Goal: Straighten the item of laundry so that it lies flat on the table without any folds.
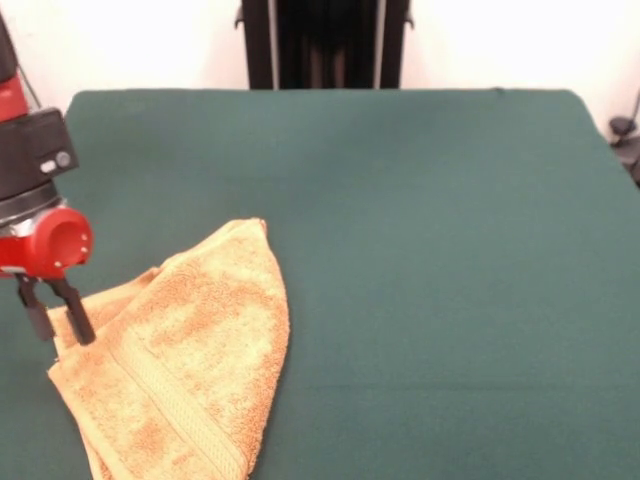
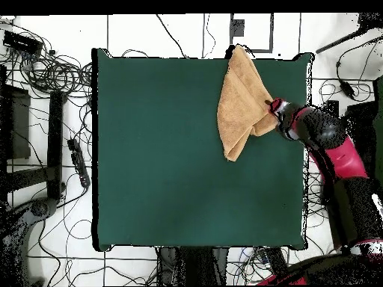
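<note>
The item of laundry (image 1: 195, 350), an orange-yellow terry towel, lies folded over itself in a rough triangle at the lower left of the table (image 1: 450, 250). A woven band (image 1: 170, 400) runs diagonally across its lower part, and its bottom end is cut off by the picture's edge. My gripper (image 1: 62, 335) hangs at the towel's left corner. Its two black fingers (image 1: 78, 318) are slightly apart and reach down to the cloth's edge. From overhead, the towel (image 2: 243, 101) sits in the table's (image 2: 187, 164) upper right corner, with the gripper (image 2: 275, 108) at its right side.
From overhead, one tip of the towel reaches the table's top edge (image 2: 238, 51). The red and black arm (image 2: 336, 157) runs along the table's right side. Cables (image 2: 52, 71) and black stands (image 2: 54, 134) lie on the floor to the left.
</note>
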Controlling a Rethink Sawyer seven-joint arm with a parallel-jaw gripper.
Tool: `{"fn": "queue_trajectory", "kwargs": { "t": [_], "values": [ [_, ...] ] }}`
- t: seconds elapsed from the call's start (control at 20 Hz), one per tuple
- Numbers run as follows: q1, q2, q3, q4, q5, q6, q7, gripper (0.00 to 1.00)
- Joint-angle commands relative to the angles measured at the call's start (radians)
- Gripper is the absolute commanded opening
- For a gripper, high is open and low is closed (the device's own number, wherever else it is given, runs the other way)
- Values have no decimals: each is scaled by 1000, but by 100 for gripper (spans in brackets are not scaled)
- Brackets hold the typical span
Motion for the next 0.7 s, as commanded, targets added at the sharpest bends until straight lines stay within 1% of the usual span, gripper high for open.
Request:
{"fn": "queue_trajectory", "kwargs": {
  "t": [0.05, 0.25, 0.35, 0.45, 0.7],
  "values": [
    [38, 115, 72, -24, -85, 64, -111, 100],
    [38, 183, 94, -54, -112, -15, -109, 100],
    [41, 207, 95, -77, -123, -10, -106, 100],
    [53, 223, 87, -105, -127, 9, -97, 100],
    [81, 228, 74, -115, -135, -12, -43, 100]
  ]
}}
